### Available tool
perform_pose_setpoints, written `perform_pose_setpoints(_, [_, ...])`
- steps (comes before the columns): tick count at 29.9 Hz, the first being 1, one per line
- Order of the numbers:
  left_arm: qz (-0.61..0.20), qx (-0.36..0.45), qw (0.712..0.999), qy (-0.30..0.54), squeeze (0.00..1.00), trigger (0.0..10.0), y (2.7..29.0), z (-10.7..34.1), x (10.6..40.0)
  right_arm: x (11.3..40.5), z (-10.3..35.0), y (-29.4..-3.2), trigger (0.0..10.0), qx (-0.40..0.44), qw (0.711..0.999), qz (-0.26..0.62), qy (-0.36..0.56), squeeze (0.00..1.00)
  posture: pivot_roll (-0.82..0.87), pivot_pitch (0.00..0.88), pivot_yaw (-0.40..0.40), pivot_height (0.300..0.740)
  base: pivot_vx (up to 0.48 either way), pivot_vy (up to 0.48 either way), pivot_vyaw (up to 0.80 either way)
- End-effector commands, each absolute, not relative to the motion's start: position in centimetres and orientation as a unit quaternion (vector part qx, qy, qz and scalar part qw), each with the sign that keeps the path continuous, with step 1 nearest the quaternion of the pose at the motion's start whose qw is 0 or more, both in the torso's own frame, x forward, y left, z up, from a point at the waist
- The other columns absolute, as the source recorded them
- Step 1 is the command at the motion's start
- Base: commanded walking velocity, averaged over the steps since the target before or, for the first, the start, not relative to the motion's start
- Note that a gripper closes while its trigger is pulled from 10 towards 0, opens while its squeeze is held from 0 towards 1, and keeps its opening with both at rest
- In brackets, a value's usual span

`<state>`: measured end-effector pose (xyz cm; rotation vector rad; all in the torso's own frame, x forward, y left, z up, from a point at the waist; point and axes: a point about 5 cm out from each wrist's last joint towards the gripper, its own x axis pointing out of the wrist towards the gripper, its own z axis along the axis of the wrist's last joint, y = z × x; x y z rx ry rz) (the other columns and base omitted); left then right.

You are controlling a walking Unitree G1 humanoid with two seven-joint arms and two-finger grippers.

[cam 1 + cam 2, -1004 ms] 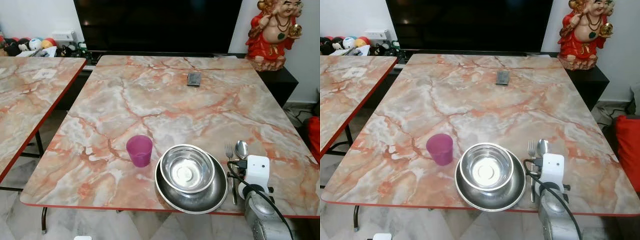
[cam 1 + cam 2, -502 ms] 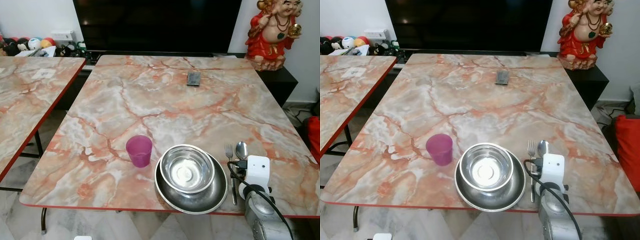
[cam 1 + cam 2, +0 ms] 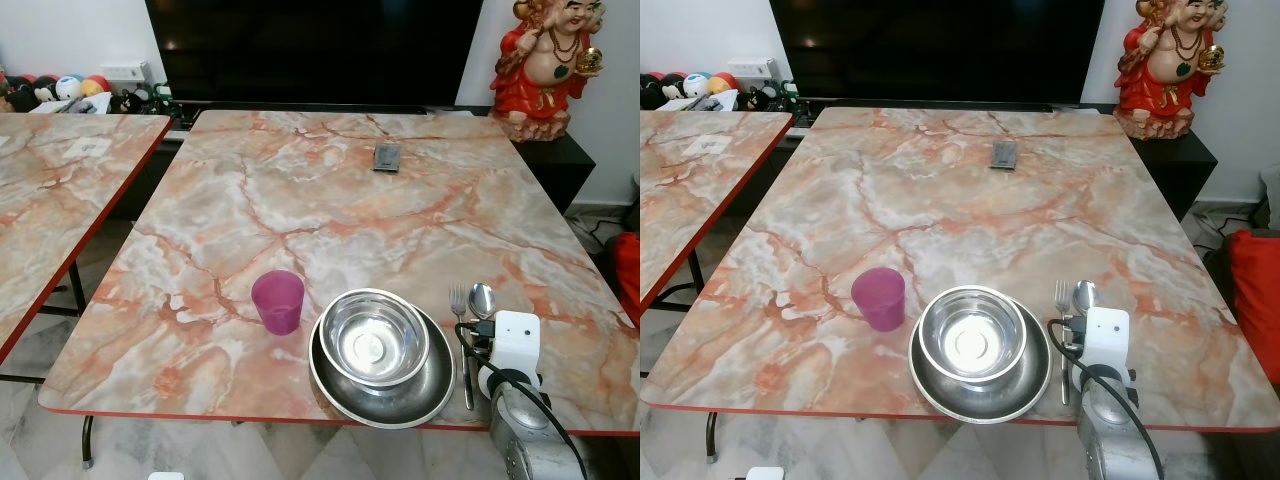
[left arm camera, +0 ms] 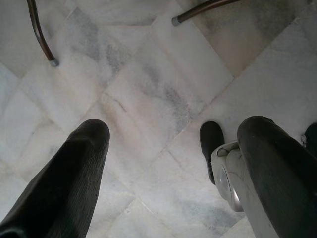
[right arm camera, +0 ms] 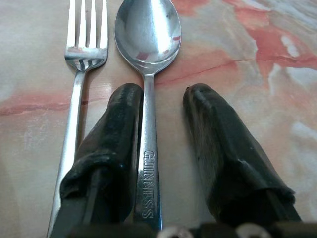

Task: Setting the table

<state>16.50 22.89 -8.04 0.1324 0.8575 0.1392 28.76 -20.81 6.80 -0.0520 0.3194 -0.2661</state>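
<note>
A purple cup point(image 3: 277, 301) stands near the front edge of the marble table point(image 3: 330, 210). To its right a steel bowl point(image 3: 374, 338) sits inside a wider steel plate point(image 3: 432, 384). Right of the plate lie a fork point(image 3: 459, 300) and a spoon point(image 3: 483, 298), side by side. My right arm's white wrist block point(image 3: 515, 340) hangs over their handles. In the right wrist view my right gripper point(image 5: 161, 91) is open, low on the table, its fingers point(image 5: 213, 134) on either side of the spoon point(image 5: 147, 29) handle, with the fork point(image 5: 88, 34) just outside. My left gripper point(image 4: 176, 130) hangs open over the floor.
A small dark flat device point(image 3: 387, 157) lies at the table's far middle. A red figurine point(image 3: 545, 60) and a black TV point(image 3: 310, 50) stand behind the table. A second marble table point(image 3: 60, 180) is at the left, and something red point(image 3: 1255, 290) sits on the floor at the right.
</note>
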Motion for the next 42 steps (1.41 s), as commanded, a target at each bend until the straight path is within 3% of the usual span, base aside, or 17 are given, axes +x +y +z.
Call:
perform_pose_setpoints(1, [0.063, 0.072, 0.899, 0.427, 0.0, 10.0, 23.0, -8.3, 16.0, 28.5, 6.4, -20.8, 10.0, -0.028, 0.976, -0.133, 0.171, 0.0, -0.03, 0.099, -0.001, 0.74, 0.0, 0.0, 0.0])
perform_pose_setpoints(13, [0.06, 0.074, 0.899, 0.428, 0.0, 10.0, 22.9, -8.3, 16.0, 28.5, 7.1, -21.2, 10.0, -0.035, 0.976, -0.148, 0.154, 0.0, -0.03, 0.096, -0.001, 0.74, 0.0, 0.0, 0.0])
perform_pose_setpoints(33, [0.059, 0.075, 0.901, 0.424, 0.0, 10.0, 22.8, -8.2, 16.2, 29.3, 11.8, -21.7, 10.0, 0.004, 0.984, -0.178, -0.021, 0.0, -0.03, 0.076, -0.001, 0.74, 0.0, 0.0, 0.0])
perform_pose_setpoints(42, [0.064, 0.074, 0.902, 0.42, 0.0, 10.0, 22.9, -8.2, 16.2, 30.0, 13.4, -21.1, 10.0, 0.0, 0.987, -0.145, -0.071, 0.0, -0.03, 0.035, -0.001, 0.74, 0.0, 0.0, 0.0])
